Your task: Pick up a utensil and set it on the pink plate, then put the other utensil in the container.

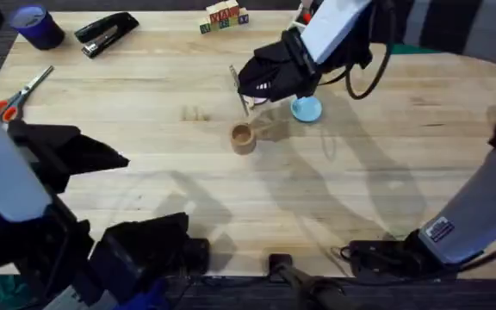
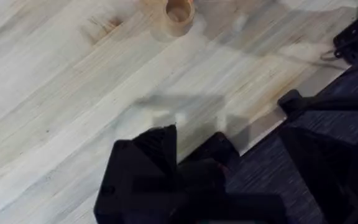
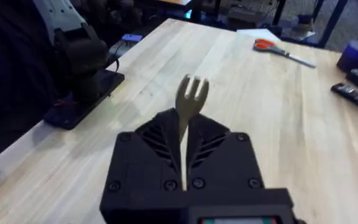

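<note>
My right gripper [image 1: 252, 93] reaches over the table's middle and is shut on the wooden fork [image 1: 235, 79]. In the right wrist view the fork [image 3: 191, 93] stands prongs outward, its handle pinched in the gripper [image 3: 184, 134]. The brown cup [image 1: 243, 138] stands just in front of and below that gripper; the left wrist view has the cup [image 2: 179, 12] far off. The pink plate and the spoon are hidden, with the right gripper and its shadow over that spot. My left gripper [image 2: 190, 152] hangs open and empty over the table's near edge.
A light blue plate [image 1: 306, 109] lies just right of the right gripper. Orange-handled scissors [image 1: 20, 93] lie at the left edge. A dark blue cup [image 1: 34, 26], a black stapler [image 1: 106, 33] and toy blocks [image 1: 222, 15] line the far edge.
</note>
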